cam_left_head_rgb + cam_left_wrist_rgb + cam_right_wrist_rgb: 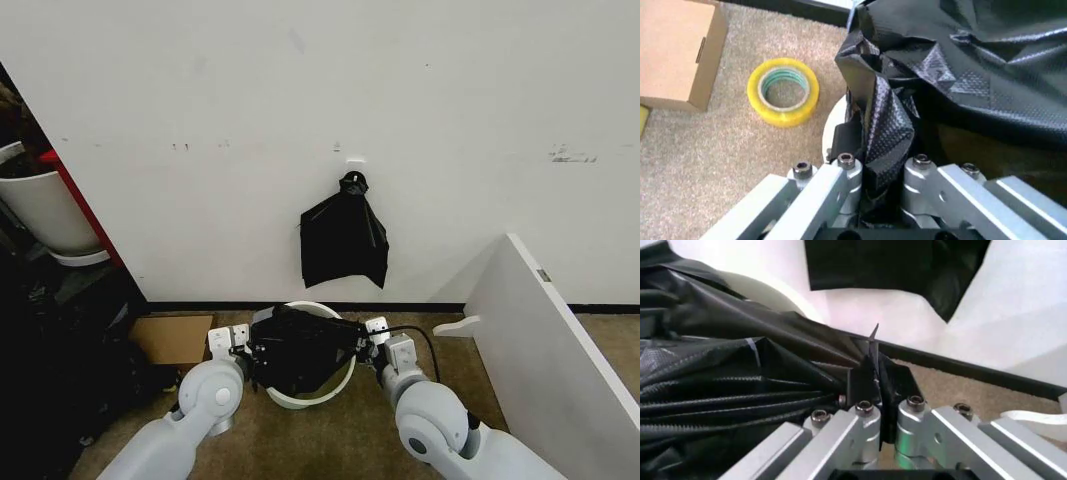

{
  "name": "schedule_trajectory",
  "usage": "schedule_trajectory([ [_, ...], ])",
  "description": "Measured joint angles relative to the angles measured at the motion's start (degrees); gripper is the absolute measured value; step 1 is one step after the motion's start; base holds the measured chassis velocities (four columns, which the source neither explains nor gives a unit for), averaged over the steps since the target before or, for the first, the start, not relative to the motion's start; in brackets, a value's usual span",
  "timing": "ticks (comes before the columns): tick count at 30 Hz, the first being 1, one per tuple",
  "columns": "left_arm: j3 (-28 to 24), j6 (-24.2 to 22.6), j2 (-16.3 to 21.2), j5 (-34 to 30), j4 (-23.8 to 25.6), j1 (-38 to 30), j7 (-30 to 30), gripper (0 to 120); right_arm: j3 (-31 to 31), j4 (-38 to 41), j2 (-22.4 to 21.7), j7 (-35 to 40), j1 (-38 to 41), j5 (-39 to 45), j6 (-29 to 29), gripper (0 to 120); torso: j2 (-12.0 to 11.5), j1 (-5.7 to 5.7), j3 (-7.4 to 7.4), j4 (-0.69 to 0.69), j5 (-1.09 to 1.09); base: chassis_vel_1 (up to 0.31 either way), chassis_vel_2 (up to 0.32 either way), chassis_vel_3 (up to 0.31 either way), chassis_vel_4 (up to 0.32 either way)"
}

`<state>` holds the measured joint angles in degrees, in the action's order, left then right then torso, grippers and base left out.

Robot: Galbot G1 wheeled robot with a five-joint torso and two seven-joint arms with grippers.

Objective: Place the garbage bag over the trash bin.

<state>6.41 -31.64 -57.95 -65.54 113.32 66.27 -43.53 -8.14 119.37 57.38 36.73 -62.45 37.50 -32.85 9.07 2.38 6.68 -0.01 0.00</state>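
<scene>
Black plastic is stretching across the mouth of the trash bin (312, 398), which is sitting on the carpet close to the white wall (300, 100). The garbage bag (300, 350) is lying loose and crinkled over the bin's opening, covering most of it, with the white rim showing along the near edge and a little at the back. The left gripper (243, 352) is pinching the bag's edge at the bin's left side; in the left wrist view its fingers (847, 172) are closing together on a bunched fold of the bag (960, 65). The right gripper (372, 340) is doing the same at the bin's right side, and in the right wrist view its jaws are clamping a thin pleat of the bag (720, 375) that is sticking up between them. A roll of yellow tape (783, 91) is lying on the carpet just beside the bin, near a cardboard box (677, 52). On the wall above the bin, a flat black bunch (343, 243) is hanging from a hook. A white board (545, 330) is leaning at the right.
</scene>
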Motion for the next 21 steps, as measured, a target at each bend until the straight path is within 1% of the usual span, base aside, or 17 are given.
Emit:
schedule_trajectory([
  [5, 0.44, 1.84, 1.11, 0.80, 1.27, 1.80, 1.83, 4, 1.90, -1.73, 0.16, -0.63, -1.49, -0.70, 0.69, 0, 0.00, 0.00, 0.00, -0.01, 0.00, 0.000, 0.000, 0.000, 0.000],
  [15, 0.66, 2.68, 2.16, 1.52, 2.42, 3.64, 3.28, 4, 3.51, -4.09, 0.50, -0.85, -2.21, -0.74, 0.69, 0, 0.00, 0.00, 0.00, 0.00, 0.00, 0.000, 0.000, 0.000, 0.000],
  [17, 0.71, 2.78, 2.20, 2.46, 2.46, 4.02, 3.42, 4, 3.82, -4.35, 0.48, -0.95, -2.57, -1.22, 0.76, 0, -0.01, 0.00, 0.00, -0.01, 0.00, 0.000, 0.000, 0.000, 0.000],
  [21, 0.92, 3.25, 1.99, 6.04, 2.81, 5.52, 4.01, 4, 2.46, -3.32, -0.25, -1.65, -3.29, -2.01, 1.05, 0, -0.02, 0.00, 0.00, -0.01, 0.00, 0.000, 0.000, 0.000, 0.000],
])
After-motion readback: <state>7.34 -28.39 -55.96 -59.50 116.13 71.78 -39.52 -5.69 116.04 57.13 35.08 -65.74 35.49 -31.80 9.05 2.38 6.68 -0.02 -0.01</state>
